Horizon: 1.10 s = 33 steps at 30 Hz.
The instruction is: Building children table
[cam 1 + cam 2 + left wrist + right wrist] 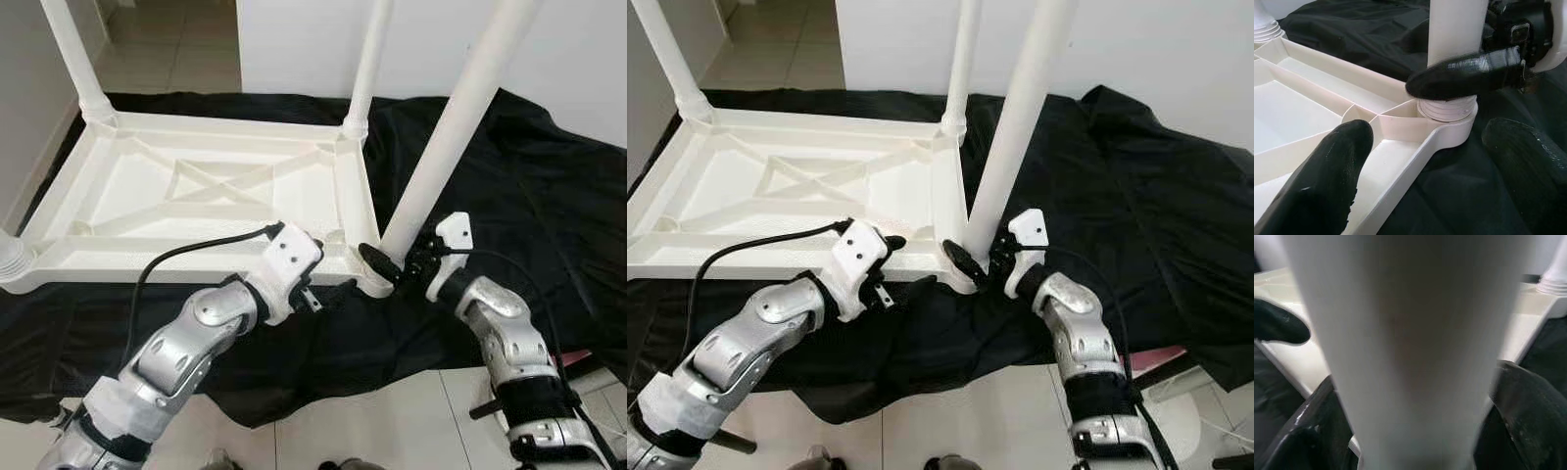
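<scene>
On a black cloth (509, 176) spread over pale floor tiles (392, 421), the white table (196, 196) lay upside down. I saw my right gripper (397, 262) clamped around the near corner leg (446, 137), my left gripper (1415, 161) spread open over the frame beside it.

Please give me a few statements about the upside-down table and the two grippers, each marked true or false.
1. The white plastic table lies upside down on a black cloth. True.
2. The right gripper is closed around the base of the near right table leg. True.
3. The left gripper grips a far leg. False: it sits open at the table's near edge, beside the corner socket.
4. The table rests on bare tiles. False: the cloth lies under it.
5. The leg in the right gripper stands in the corner socket, leaning slightly. True.
</scene>
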Tool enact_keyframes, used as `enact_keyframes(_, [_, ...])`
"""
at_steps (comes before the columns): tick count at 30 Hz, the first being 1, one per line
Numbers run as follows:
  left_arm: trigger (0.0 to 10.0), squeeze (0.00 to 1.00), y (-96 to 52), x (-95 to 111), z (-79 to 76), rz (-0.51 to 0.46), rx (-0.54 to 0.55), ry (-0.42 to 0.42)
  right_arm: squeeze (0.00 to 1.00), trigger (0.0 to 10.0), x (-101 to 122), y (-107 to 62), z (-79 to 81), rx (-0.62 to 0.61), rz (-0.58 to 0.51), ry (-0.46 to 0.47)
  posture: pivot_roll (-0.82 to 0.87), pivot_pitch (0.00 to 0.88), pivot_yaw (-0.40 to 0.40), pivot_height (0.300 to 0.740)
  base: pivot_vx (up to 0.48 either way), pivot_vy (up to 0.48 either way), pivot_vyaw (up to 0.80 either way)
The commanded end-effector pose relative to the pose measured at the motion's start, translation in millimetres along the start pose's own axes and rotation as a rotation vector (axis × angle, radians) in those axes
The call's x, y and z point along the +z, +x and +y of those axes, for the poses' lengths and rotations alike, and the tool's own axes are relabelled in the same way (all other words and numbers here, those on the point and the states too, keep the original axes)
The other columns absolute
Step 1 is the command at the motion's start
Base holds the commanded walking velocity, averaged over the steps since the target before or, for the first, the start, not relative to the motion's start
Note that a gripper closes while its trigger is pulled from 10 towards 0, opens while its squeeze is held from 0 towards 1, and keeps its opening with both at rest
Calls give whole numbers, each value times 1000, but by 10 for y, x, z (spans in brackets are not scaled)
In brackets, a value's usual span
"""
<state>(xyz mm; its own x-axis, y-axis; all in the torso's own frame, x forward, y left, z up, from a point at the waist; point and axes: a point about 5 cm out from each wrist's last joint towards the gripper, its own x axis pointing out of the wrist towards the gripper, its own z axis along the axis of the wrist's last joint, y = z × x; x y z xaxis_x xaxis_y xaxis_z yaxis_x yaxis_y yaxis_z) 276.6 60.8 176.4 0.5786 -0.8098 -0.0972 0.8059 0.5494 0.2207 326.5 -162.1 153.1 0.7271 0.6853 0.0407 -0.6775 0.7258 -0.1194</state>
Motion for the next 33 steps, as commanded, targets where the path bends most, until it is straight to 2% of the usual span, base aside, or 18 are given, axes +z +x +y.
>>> enact_keyframes(1, [10000, 0, 24, 20, -79, -8, -149, 21, 0, 1333, -79, 27, -4, 25, 30, -8, -12, 44, -37, 740, 0, 0, 0])
enact_keyframes(2, [10000, 0, 24, 20, -79, -8, -149, 21, 0, 1333, -79, 27, -4, 25, 30, -8, -12, 44, -37, 740, 0, 0, 0])
enact_keyframes(3, [10000, 0, 24, 27, -76, -9, -153, 23, 0, 0, -101, 46, -13, 29, 34, -5, -11, 43, -37, 740, 0, 0, 0])
enact_keyframes(8, [10000, 0, 12, 14, -88, -4, -158, 23, 0, 0, -175, 26, -31, 34, 43, 14, -10, 48, -40, 740, 0, 0, 0])
enact_keyframes(9, [10000, 0, 11, 12, -90, -4, -158, 21, 0, 2941, -184, 23, -35, 38, 41, 19, -10, 48, -40, 740, 0, 0, 0])
enact_keyframes(13, [10000, 0, 9, 6, -94, -3, -158, 21, 0, 2941, -200, 10, -48, 35, 43, 17, -11, 50, -45, 740, 0, 0, 0])
enact_keyframes(14, [10000, 0, 4, -3, -93, 1, -158, 20, 0, 10000, -195, 3, -57, 9, 35, 33, -12, 55, -50, 740, 0, 0, 0])
enact_keyframes(22, [10000, 0, -19, -22, -67, 8, -144, 15, 0, 10000, -227, 9, -77, -138, 65, 25, -11, 57, -57, 740, 0, 0, 0])
enact_keyframes(25, [10000, 0, -39, -38, -68, 12, -138, 10, 0, 10000, -201, 4, -51, -282, 50, 33, -7, 63, -63, 740, 0, 0, 0])
enact_keyframes(27, [10000, 0, -42, -41, -70, 14, -137, 10, 0, 10000, -200, -3, -52, -319, 51, 42, -7, 63, -63, 740, 0, 0, 0])
enact_keyframes(29, [10000, 0, -63, -53, -62, 20, -128, 7, 0, 10000, -192, -53, 17, -433, 44, 63, -6, 69, -66, 740, 0, 0, 0])
enact_keyframes(30, [10000, 0, -63, -53, -62, 20, -128, 7, 0, 10000, -192, -53, 17, -433, 44, 63, -6, 69, -66, 740, 0, 0, 0])
enact_keyframes(32, [10000, 0, -77, -60, -57, 22, -122, 3, 0, 10000, -199, -94, 72, -535, 41, 89, -6, 72, -68, 740, 0, 0, 0])
enact_keyframes(33, [10000, 0, -77, -60, -57, 22, -122, 3, 0, 10000, -199, -94, 72, -535, 41, 89, -6, 72, -68, 740, 0, 0, 0])
